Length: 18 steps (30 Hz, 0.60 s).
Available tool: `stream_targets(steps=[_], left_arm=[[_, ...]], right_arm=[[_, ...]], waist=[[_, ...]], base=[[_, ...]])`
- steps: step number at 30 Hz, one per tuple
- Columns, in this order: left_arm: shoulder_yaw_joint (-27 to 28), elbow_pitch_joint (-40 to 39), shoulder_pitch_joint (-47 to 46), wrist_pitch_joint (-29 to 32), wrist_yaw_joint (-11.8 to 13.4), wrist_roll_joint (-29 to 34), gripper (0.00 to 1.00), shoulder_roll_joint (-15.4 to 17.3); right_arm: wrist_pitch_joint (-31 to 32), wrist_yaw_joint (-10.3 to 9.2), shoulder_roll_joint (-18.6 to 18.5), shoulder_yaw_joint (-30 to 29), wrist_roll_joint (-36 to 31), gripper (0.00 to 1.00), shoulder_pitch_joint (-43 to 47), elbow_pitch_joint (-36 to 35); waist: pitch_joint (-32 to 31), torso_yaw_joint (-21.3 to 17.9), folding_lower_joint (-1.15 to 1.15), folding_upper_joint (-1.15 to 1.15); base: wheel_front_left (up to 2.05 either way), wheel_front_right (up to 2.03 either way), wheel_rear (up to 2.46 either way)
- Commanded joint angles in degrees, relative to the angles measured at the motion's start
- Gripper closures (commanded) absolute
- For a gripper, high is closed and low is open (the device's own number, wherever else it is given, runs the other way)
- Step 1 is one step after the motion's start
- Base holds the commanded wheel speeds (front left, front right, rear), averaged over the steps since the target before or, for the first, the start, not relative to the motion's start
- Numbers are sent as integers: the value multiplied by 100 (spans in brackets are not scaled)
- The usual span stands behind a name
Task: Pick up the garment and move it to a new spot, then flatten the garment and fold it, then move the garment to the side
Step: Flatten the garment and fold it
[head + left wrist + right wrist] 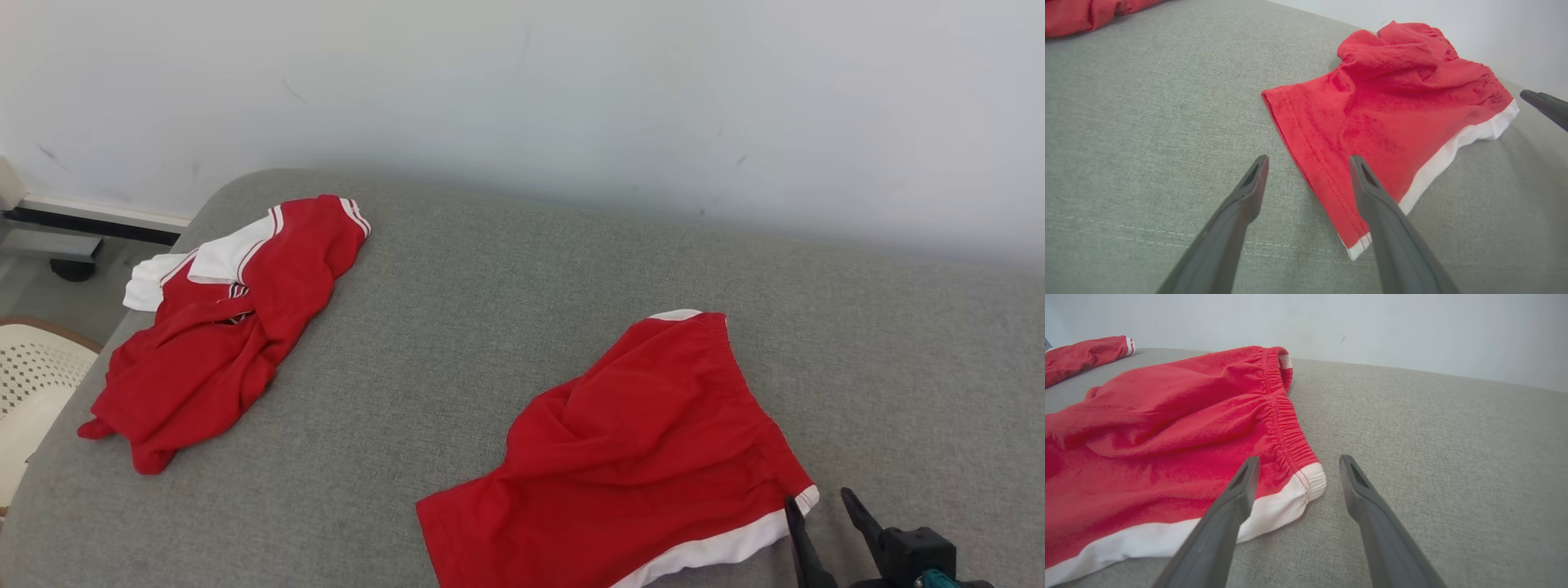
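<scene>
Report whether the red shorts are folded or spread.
Spread, not folded: red shorts lie rumpled on the grey cushion, waistband and leg hem both exposed.

right gripper [819,496]: two long black tapered fingers [804,543], black block [914,551] behind, teal fleck [931,578] at five o'clock | left gripper [1309,157]: dark grey, tapered to each tip
</scene>
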Motion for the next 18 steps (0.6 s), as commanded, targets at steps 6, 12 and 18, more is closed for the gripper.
stream_targets(steps=[6,12,18], left_arm=[[-673,447,394,472,-130,-243,0,29],[-1030,508,120,792,-162,-611,0,99],[-1380,585,-23,1048,-165,-840,0,181]], right_arm=[[-3,7,-237,-144,-101,0,-117,246],[-4,7,-276,-84,-91,0,-396,392],[-4,7,-247,-8,-66,0,-476,453]], waist=[[109,38,0,0],[244,102,0,0],[265,105,0,0]], base=[[0,0,0],[0,0,0],[0,0,0]])
